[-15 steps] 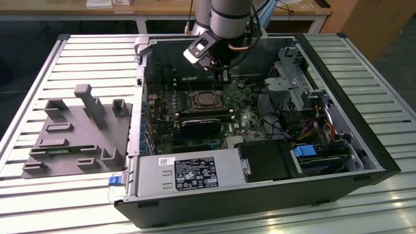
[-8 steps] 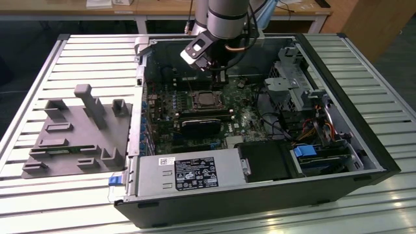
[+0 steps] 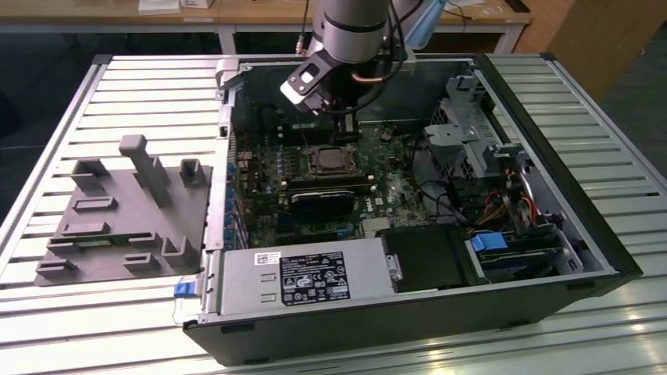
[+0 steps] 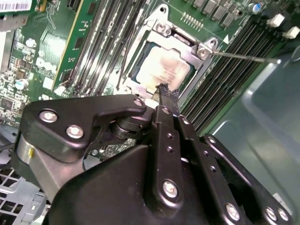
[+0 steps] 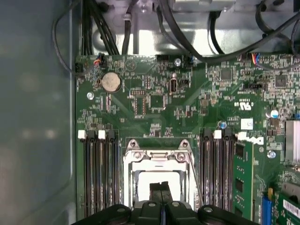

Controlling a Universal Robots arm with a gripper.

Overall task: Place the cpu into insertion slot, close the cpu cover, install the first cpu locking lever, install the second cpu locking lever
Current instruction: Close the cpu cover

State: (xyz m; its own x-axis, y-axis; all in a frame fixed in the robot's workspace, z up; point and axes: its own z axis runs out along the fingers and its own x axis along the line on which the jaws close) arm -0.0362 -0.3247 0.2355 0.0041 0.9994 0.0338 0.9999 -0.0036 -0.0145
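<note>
The cpu [image 4: 161,68] lies flat in the insertion slot [image 3: 330,160] on the green board, its silver top bright in the first wrist view [image 5: 157,177]. The cpu cover [image 4: 199,49] is down around it as a metal frame [image 5: 157,157]. A thin locking lever [image 4: 243,57] sticks out from the socket corner over the memory slots. My gripper [image 4: 162,90] is shut with nothing between its fingers. Its tip hovers just above the edge of the cpu [image 5: 161,190], and it hangs over the socket's far side in the exterior view [image 3: 339,117].
Black memory slots [image 5: 98,173] flank the socket on both sides. An upright memory module [image 3: 321,201] sits just in front of it. Cables [image 3: 448,187] and a drive cage [image 3: 464,117] fill the case's right side; a grey fixture [image 3: 125,211] lies on the table at the exterior view's left.
</note>
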